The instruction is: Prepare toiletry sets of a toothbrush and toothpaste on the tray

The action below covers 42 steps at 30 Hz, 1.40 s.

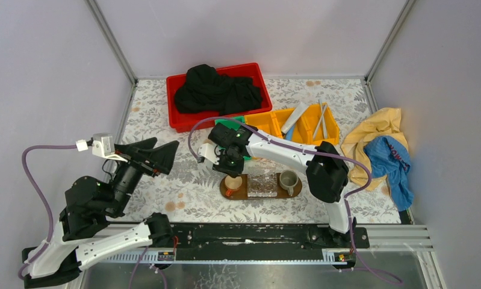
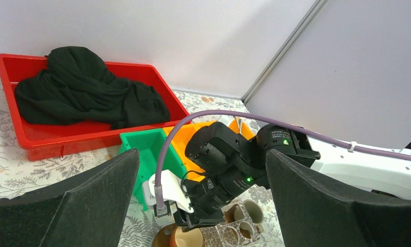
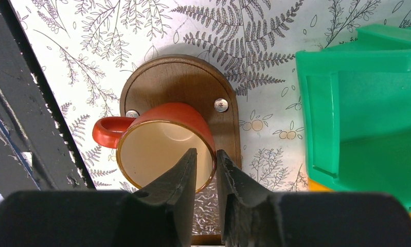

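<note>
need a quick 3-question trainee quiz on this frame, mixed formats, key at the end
1. True or false: the toothbrushes lie in a yellow bin, not on the tray.
2. What stands on the end of the tray under the right gripper? A) a bowl B) a red mug C) a bottle
3. Fill in: the red bin holds a ___ cloth.
Key: 1 true; 2 B; 3 black.
</note>
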Each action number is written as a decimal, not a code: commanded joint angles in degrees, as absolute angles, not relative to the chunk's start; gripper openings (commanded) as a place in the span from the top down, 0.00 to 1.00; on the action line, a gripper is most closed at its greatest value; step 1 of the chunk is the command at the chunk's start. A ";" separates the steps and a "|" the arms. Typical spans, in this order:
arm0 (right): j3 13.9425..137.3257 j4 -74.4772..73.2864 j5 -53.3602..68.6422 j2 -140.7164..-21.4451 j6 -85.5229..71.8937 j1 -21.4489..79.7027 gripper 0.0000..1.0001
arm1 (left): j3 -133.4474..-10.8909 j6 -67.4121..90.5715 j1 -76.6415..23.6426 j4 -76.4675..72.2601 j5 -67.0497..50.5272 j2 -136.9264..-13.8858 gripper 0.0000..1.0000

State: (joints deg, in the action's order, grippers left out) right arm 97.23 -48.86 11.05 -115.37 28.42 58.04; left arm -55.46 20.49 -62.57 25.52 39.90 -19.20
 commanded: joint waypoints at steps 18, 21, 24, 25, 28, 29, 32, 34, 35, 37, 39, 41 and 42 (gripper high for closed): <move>98.61 -53.26 14.12 -102.01 30.88 56.27 0.37 | -56.22 22.41 -62.30 19.96 25.21 -18.29 0.00; 97.02 -54.22 20.39 -98.41 32.93 53.09 0.37 | -56.57 22.52 -62.23 17.68 21.39 -18.12 0.00; 94.77 -55.15 26.52 -93.34 34.90 48.56 0.37 | -56.56 22.60 -62.31 15.47 19.03 -18.06 0.00; 94.06 -55.41 28.99 -91.57 35.31 46.50 0.37 | -56.52 22.68 -62.24 15.20 18.94 -18.21 0.00; 90.82 -54.19 37.71 -86.50 34.58 38.28 0.37 | -56.04 22.94 -62.30 14.77 18.59 -19.49 0.00; 89.50 -52.87 40.52 -83.94 33.67 34.77 0.37 | -55.61 22.94 -62.24 14.77 18.41 -20.12 0.00; 84.10 -46.98 48.46 -77.46 30.15 24.20 0.36 | -53.42 23.30 -62.27 14.04 18.33 -22.35 0.00; 79.45 -41.43 52.56 -72.99 26.13 17.62 0.33 | -51.52 23.54 -62.28 13.00 17.91 -24.32 0.00; 77.04 -38.30 54.29 -70.57 23.53 14.22 0.30 | -50.82 23.63 -62.31 12.67 17.64 -25.63 0.00; 71.68 -31.20 56.98 -65.99 18.25 8.26 0.24 | -50.32 23.49 -62.23 12.66 17.12 -28.77 0.00; 66.32 -23.78 57.83 -61.74 13.53 3.63 0.16 | -50.21 23.50 -62.28 12.43 16.60 -31.86 0.00; 62.33 -17.61 57.67 -58.67 9.10 0.03 0.07 | -49.88 23.04 -62.30 11.54 15.10 -35.00 0.00; 61.01 -15.49 57.47 -57.70 6.66 -1.96 0.05 | -49.73 22.96 -62.24 10.78 14.57 -36.27 0.00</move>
